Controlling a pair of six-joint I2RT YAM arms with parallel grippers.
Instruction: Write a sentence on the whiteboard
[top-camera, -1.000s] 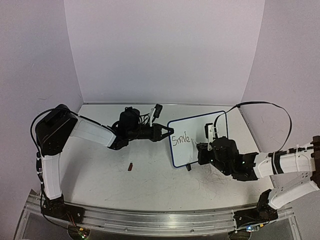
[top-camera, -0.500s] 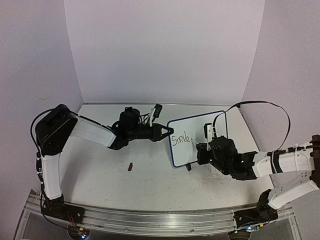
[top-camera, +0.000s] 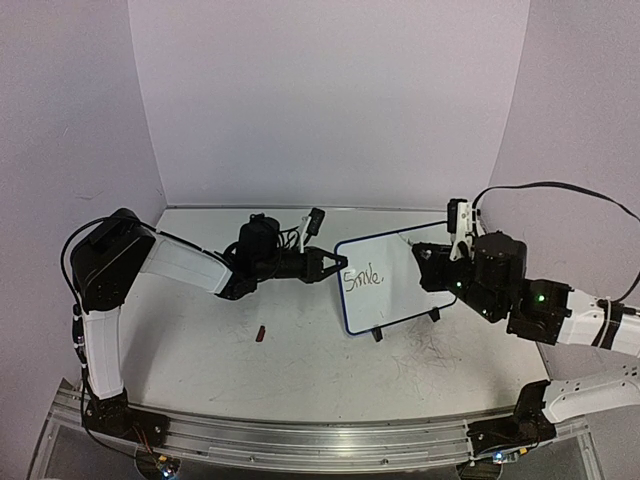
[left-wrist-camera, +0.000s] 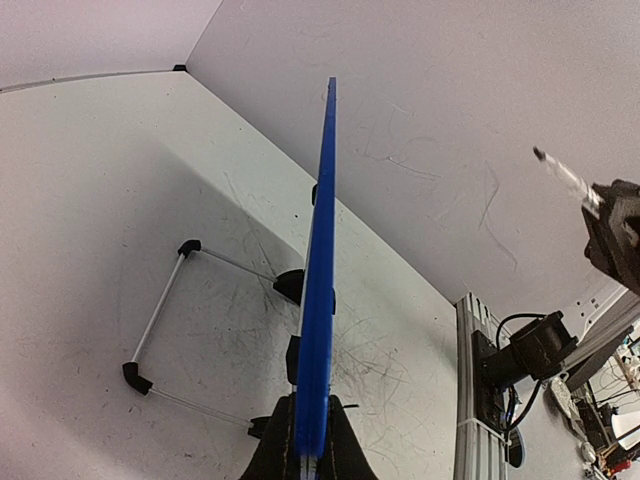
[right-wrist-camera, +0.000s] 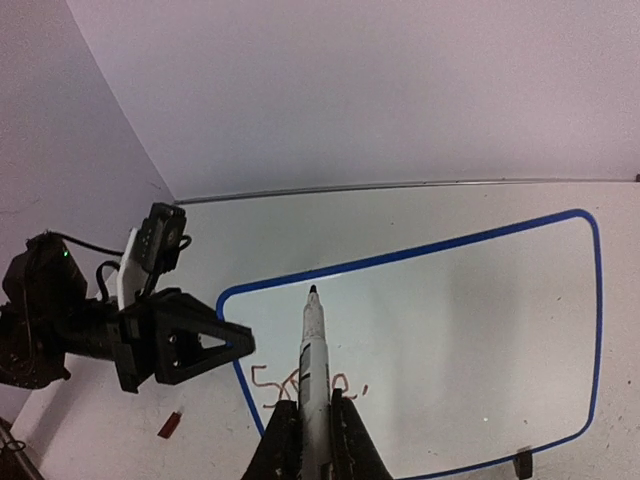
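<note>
The whiteboard (top-camera: 395, 290) stands tilted on the table, its blue frame edge-on in the left wrist view (left-wrist-camera: 320, 290). My left gripper (top-camera: 335, 268) is shut on the board's left edge (left-wrist-camera: 308, 455). The sentence (top-camera: 362, 279) reads "Smile," in thin strokes at the board's left side (right-wrist-camera: 262, 385). My right gripper (right-wrist-camera: 312, 425) is shut on a white marker (right-wrist-camera: 313, 360). The marker's dark tip points at the board's upper left and hangs in the air off the surface. In the top view my right gripper (top-camera: 425, 256) hovers over the board's right part.
A small red cap (top-camera: 261, 333) lies on the table in front of the left arm. The board's wire stand (left-wrist-camera: 160, 310) and black feet (top-camera: 377, 335) rest on the scuffed tabletop. Walls close the table at the back and sides. A metal rail (top-camera: 320, 440) runs along the near edge.
My right arm has lifted the marker off the board and drawn back up and to the right. The left gripper and the board have not moved.
</note>
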